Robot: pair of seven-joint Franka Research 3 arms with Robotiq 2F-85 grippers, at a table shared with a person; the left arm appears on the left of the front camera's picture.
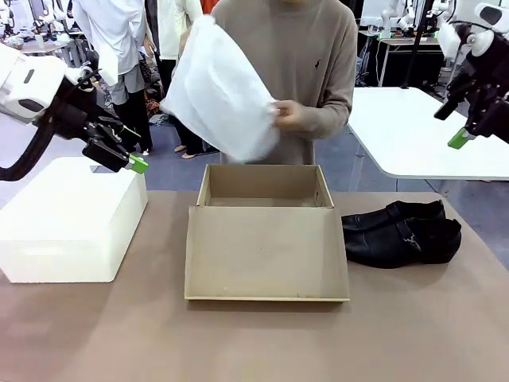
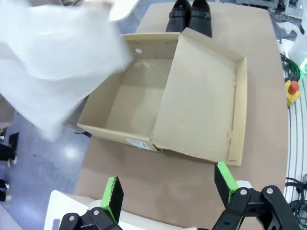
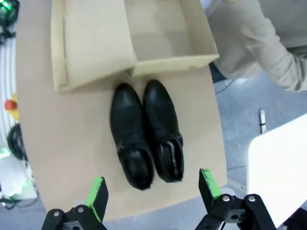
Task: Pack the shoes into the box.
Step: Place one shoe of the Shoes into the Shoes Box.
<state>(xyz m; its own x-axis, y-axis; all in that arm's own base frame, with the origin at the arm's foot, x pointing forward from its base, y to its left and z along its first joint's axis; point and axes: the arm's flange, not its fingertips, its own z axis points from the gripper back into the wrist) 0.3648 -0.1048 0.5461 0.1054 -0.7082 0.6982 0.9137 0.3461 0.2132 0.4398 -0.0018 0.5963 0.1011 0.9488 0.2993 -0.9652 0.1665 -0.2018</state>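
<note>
The shoes [image 1: 402, 232], a glossy black pair, lie side by side on the brown table right of the box [image 1: 265, 191]; they also show as shoes [image 3: 146, 132] in the right wrist view and shoes [image 2: 191, 17] in the left wrist view. The brown cardboard box [image 2: 129, 98] stands open and empty, its flap lid [image 1: 266, 255] lying flat toward me. A person holds white tissue paper [image 1: 219, 91] above the box. My left gripper [image 2: 170, 189] hovers open high at the left, over the white box. High at the right, my right gripper [image 3: 152, 188] stays open above the shoes.
A larger white box [image 1: 70, 219] sits at the table's left under my left gripper. A white table [image 1: 429, 131] stands beyond the far right edge. The person stands at the far side, close behind the cardboard box. Other people stand farther back.
</note>
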